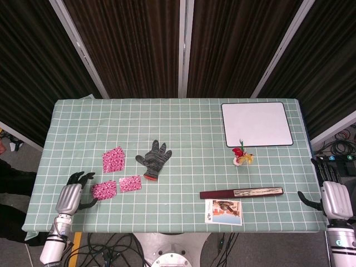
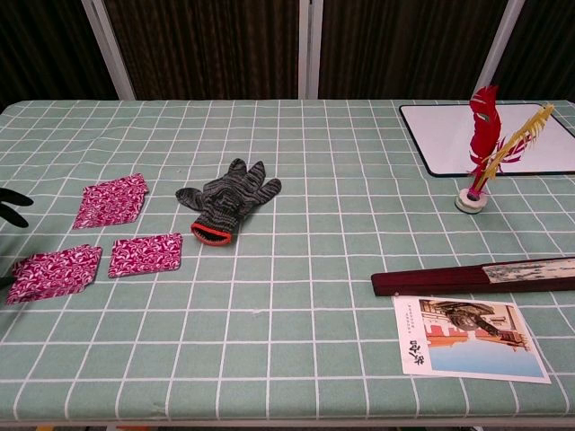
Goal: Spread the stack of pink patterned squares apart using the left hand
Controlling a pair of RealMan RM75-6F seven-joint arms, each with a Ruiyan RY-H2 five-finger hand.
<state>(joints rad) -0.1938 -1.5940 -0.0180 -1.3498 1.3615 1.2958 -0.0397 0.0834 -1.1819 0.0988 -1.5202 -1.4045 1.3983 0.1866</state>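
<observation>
The left hand (image 1: 70, 194), silver-backed with black fingers spread and holding nothing, sits at the table's near left edge. Just to its right three pink patterned fabric squares (image 1: 104, 189) lie flat and separate, the nearest beside its fingertips. Far across, the right hand (image 1: 334, 198) hangs off the table edge; its grip is empty.

Three pink squares (image 2: 112, 242) apart, one just set down
</observation>
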